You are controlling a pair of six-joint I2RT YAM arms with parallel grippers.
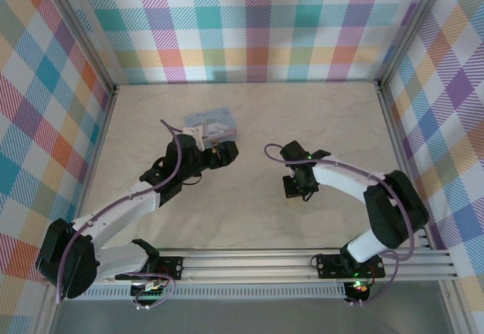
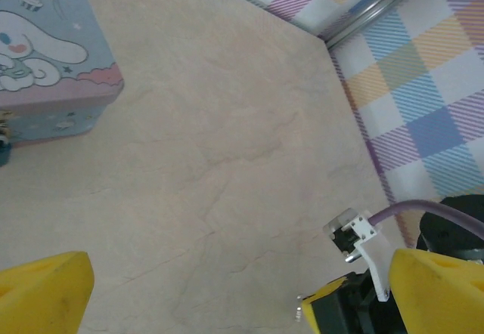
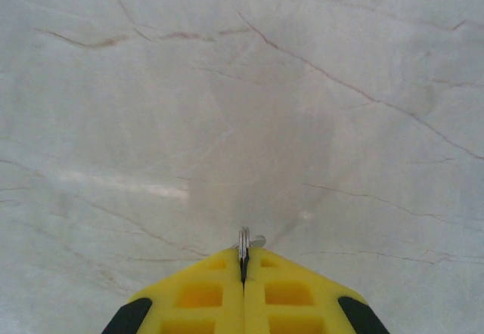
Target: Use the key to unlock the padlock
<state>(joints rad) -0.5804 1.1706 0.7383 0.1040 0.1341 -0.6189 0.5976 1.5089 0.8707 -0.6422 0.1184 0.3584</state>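
Observation:
The key (image 3: 243, 237) is a thin pale metal sliver sticking out from the tips of my right gripper (image 3: 243, 255), which is shut on it just above the bare tabletop. From above, the right gripper (image 1: 297, 188) sits right of centre, pointing down. My left gripper (image 1: 224, 153) is open at the near right corner of the pale blue tin (image 1: 212, 125), with its yellow fingers (image 2: 39, 292) spread wide. A dark teal corner of the padlock (image 2: 3, 153) peeks in at the frame's left edge, against the tin's (image 2: 53, 62) front side; the rest is cut off.
The marble-patterned tabletop (image 1: 249, 213) is walled in by plaid panels (image 1: 257, 24) on three sides, with metal frame rails along their bases. In the left wrist view, the right arm's gripper body and wrist camera bracket (image 2: 355, 236) show at the lower right.

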